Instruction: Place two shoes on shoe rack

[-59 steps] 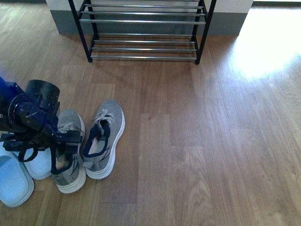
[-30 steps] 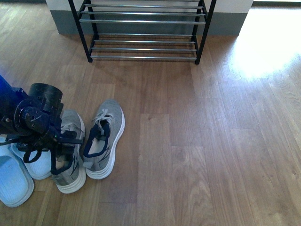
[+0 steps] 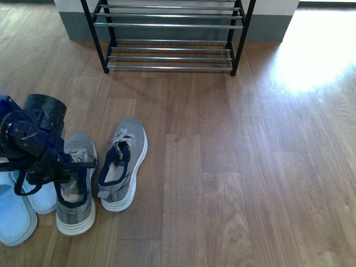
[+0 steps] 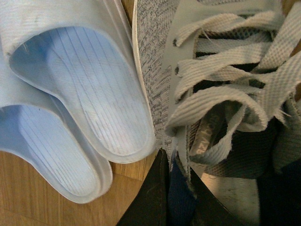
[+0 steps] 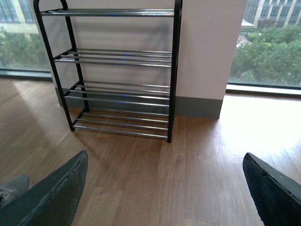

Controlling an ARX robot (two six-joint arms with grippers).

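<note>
My left jaws are pinched narrow on the side collar of the grey sneaker point(image 3: 75, 217), beside the pale blue slides point(image 3: 16, 219) and well short of the shoe rack point(image 3: 167, 58). I should lift straight and firmly, so it doesn't swing.

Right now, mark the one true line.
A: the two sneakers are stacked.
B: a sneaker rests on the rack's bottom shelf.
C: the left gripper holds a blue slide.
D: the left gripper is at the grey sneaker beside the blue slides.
D: the front view shows the left gripper at the opening of the grey sneaker lying next to the pale blue slides on the floor.
</note>
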